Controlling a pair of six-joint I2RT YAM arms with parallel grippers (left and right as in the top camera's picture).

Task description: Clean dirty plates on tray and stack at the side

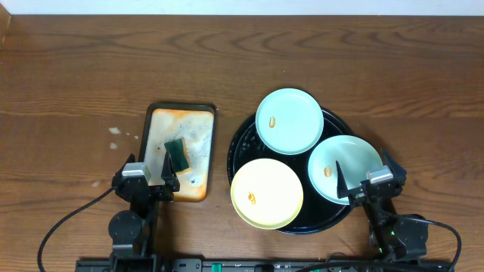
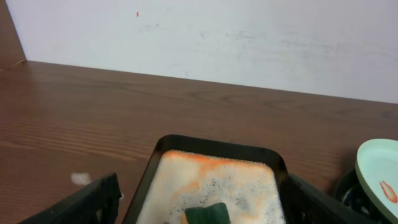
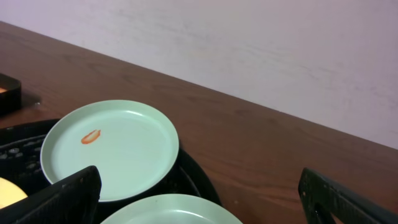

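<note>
Three plates lie on the round black tray [image 1: 242, 147]: a mint-green plate [image 1: 290, 121] at the back, a second mint-green plate [image 1: 344, 168] at the right, and a pale yellow plate [image 1: 266, 193] at the front. Each has a small orange speck. The back plate also shows in the right wrist view [image 3: 109, 149]. My right gripper [image 1: 367, 180] is open and empty at the right plate's near edge. My left gripper [image 1: 149, 179] is open and empty over the front of the orange-stained tray.
A rectangular black tray [image 1: 180, 151] with foam and orange stains holds a green sponge [image 1: 176, 154], left of the round tray. It also shows in the left wrist view [image 2: 217, 180]. White specks [image 1: 115, 131] lie on the wooden table further left.
</note>
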